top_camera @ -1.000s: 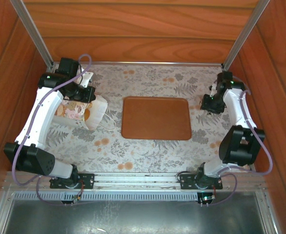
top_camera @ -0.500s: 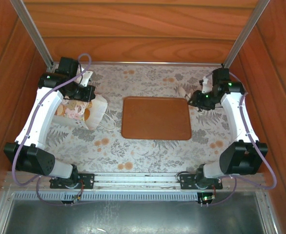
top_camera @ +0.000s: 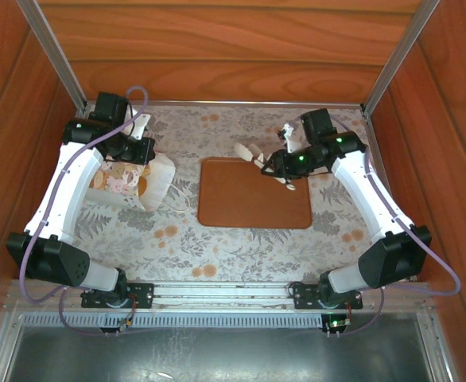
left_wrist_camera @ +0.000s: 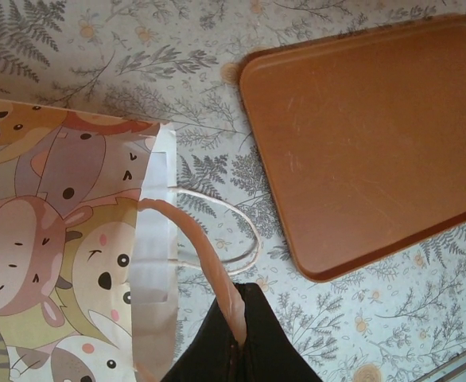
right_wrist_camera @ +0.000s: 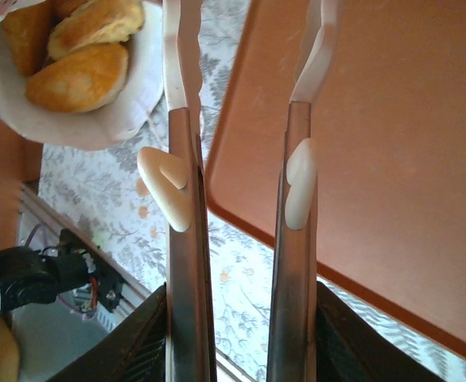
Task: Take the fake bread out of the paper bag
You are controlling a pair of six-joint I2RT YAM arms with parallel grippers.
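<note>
The paper bag (top_camera: 130, 179) lies on its side at the left, white with pink-and-tan cartoon animals (left_wrist_camera: 58, 263), its mouth facing the brown tray (top_camera: 241, 208). Inside the mouth (right_wrist_camera: 98, 119) sit several golden-brown pieces of fake bread (right_wrist_camera: 78, 76). My left gripper (left_wrist_camera: 241, 342) is shut on the bag's upper rim (left_wrist_camera: 193, 255), holding the mouth up. My right gripper (top_camera: 266, 167) hangs over the tray's far right corner, pointing left toward the bag. It is part shut, with a pair of tongs between its fingers (right_wrist_camera: 181, 135), and stands well short of the bag.
The bag's white cord handle (left_wrist_camera: 245, 239) lies on the floral cloth (top_camera: 217, 247) between bag and tray. Wooden walls close in the back and both sides. A metal rail (top_camera: 225, 293) with the arm bases runs along the near edge.
My right arm has swung left from the back right corner to over the tray's far right corner, its jaws a little narrower. The left arm and the bag have not moved.
</note>
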